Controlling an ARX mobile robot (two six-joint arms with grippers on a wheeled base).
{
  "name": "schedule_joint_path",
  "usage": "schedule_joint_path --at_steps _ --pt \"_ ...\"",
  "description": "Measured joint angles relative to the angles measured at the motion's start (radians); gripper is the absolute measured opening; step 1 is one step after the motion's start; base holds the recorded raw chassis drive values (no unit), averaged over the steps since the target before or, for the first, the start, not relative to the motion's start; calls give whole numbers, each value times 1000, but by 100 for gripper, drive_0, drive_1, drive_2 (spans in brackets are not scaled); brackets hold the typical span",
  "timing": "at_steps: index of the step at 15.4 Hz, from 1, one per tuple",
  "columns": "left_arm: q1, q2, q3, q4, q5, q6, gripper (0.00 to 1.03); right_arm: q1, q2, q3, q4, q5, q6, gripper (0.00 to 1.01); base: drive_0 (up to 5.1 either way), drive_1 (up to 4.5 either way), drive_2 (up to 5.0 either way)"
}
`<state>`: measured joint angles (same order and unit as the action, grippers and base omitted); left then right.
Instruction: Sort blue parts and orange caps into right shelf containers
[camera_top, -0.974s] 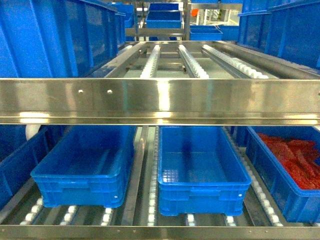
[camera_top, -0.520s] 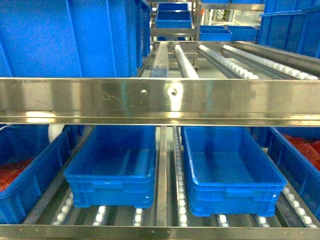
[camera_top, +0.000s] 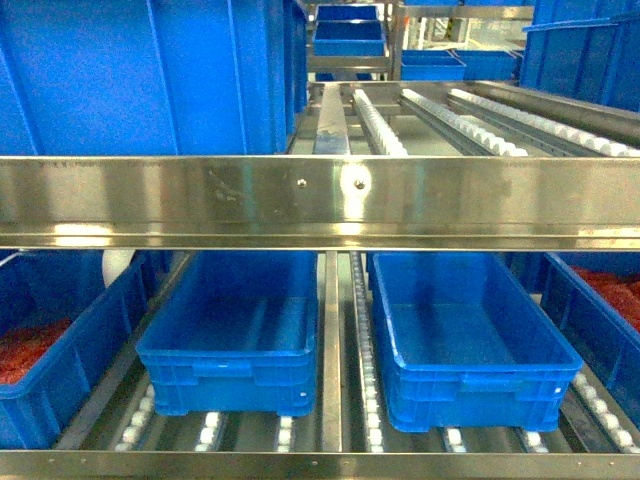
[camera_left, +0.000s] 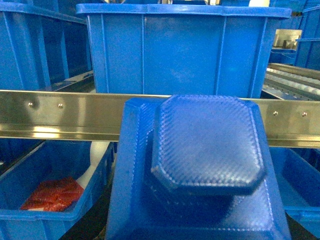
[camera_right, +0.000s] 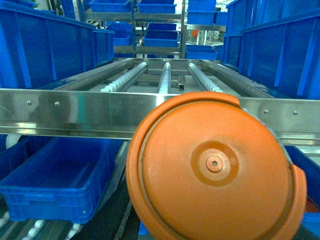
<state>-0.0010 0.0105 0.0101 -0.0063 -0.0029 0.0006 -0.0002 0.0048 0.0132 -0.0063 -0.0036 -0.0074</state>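
1. We are facing a steel shelf rail (camera_top: 320, 200); under it two blue bins (camera_top: 232, 335) (camera_top: 468, 340) are sitting side by side on the roller tracks (camera_top: 362, 350), near the front edge.
2. A blue part (camera_left: 200, 170) is filling the left wrist view, an orange cap (camera_right: 215, 170) the right wrist view.
3. We cannot tell the claws' opening; both are most likely gripping these things.
4. Bins with red contents (camera_top: 30, 350) are flanking at the shelf's left and right ends.
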Motion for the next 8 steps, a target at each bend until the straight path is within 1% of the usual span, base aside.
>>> schedule_joint_path --at_steps 8 --pt "0 0 0 4 0 0 43 0 0 0 2 0 0 44 0 0 0"
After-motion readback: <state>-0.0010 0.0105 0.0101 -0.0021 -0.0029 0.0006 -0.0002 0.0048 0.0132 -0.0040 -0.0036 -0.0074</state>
